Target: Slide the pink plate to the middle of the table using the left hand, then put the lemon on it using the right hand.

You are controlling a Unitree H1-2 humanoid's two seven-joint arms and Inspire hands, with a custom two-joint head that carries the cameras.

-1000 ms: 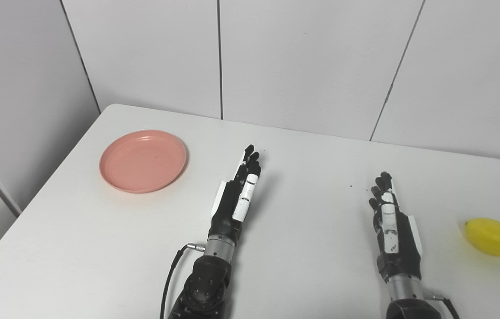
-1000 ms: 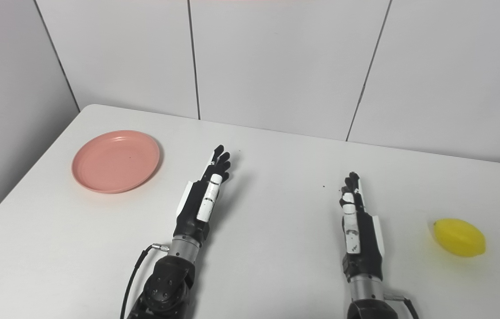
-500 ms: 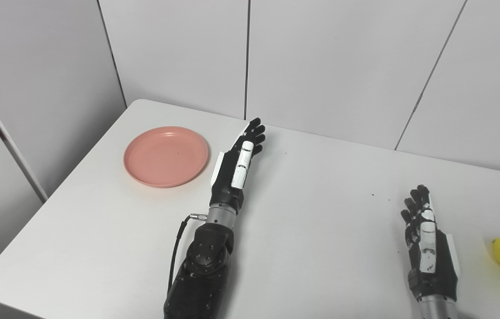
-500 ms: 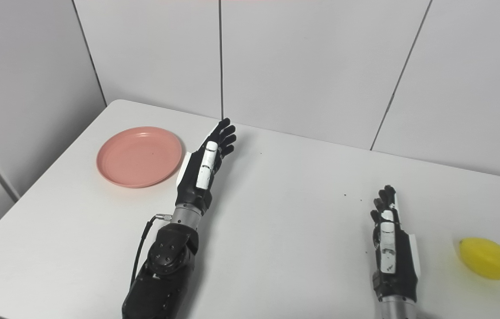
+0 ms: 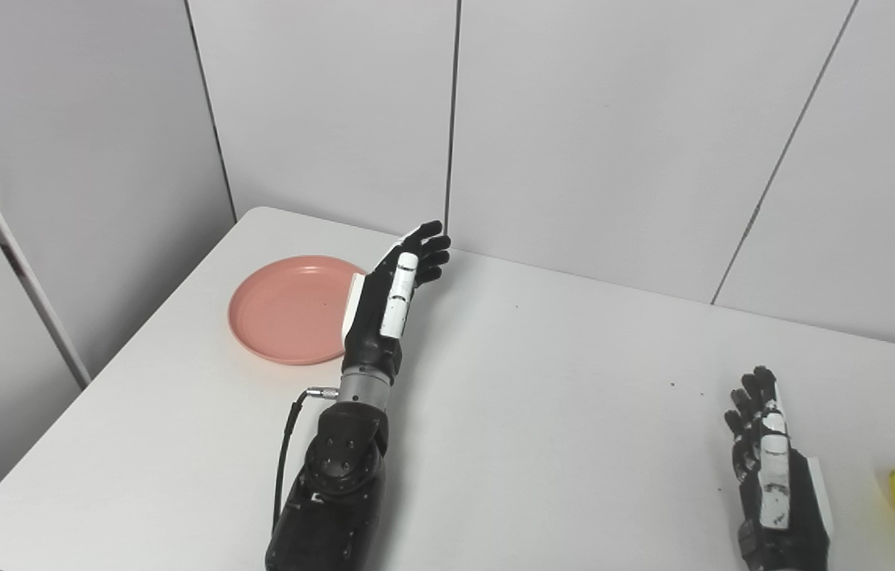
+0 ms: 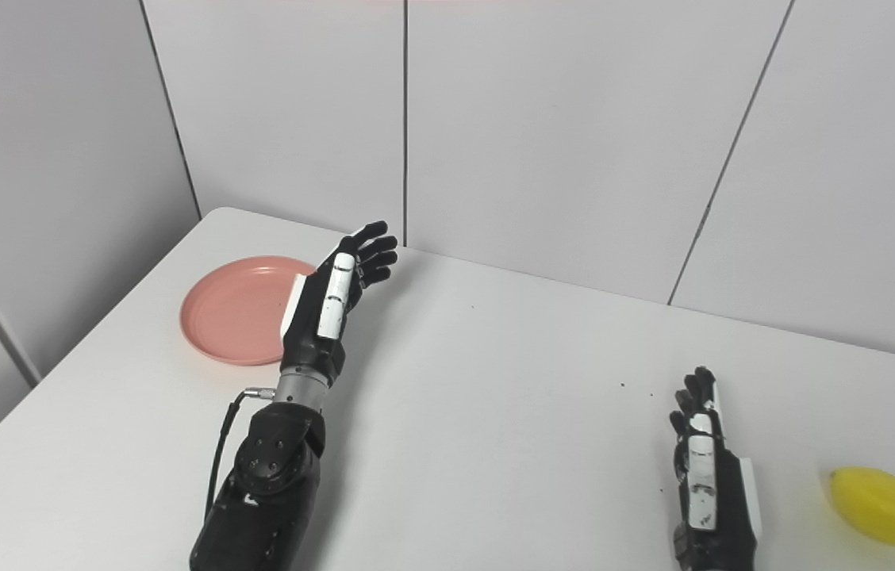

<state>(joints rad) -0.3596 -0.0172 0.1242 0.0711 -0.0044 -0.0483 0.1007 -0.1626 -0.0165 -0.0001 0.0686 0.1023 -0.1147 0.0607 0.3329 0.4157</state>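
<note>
Fingers of the left hand [image 5: 392, 297] are stretched out and apart, holding nothing, the hand raised edge-on above the white table [image 5: 558, 412]. Compared with half a second ago, it has swung toward the pink plate [image 5: 281, 313]: then it stood just beside the plate's right rim with a strip of table between, and now it overlaps that rim in both eye views. Whether it touches the plate cannot be told. The plate lies at the table's far left, as before; its small shift in the picture matches the shift of the whole view, so the camera has moved. The right hand [image 6: 708, 468] rests low at the near right, fingers extended and empty, unchanged in pose. The lemon [image 6: 881, 505] lies on the table just right of it, apart from the hand.
</note>
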